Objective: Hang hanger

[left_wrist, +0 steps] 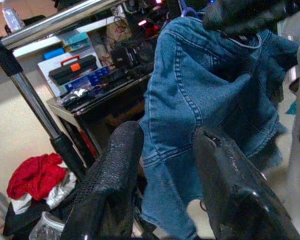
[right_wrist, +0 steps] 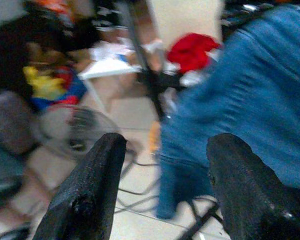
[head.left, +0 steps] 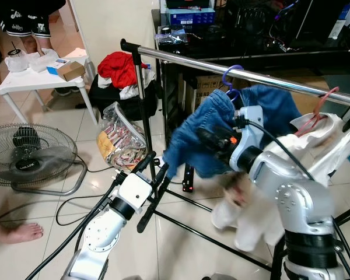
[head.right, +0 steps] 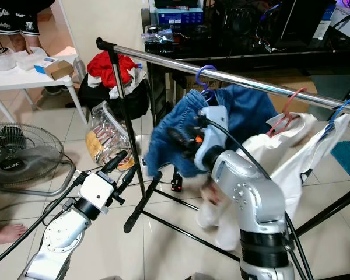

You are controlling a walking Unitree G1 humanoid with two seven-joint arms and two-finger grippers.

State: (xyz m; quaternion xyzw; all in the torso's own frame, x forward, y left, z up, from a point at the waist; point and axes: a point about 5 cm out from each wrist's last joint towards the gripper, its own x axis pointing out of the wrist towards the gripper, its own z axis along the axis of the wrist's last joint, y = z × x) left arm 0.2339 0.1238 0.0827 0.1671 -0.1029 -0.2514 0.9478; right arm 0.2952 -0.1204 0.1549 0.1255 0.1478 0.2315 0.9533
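Right hand gapes empty beside hanging jeans (purple hanger on rail); left hand likewise empty.

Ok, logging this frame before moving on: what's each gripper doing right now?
Left gripper: open, empty, held low before the hanging denim garment.
Right gripper: open, holding nothing, raised beside the denim garment under the rail.
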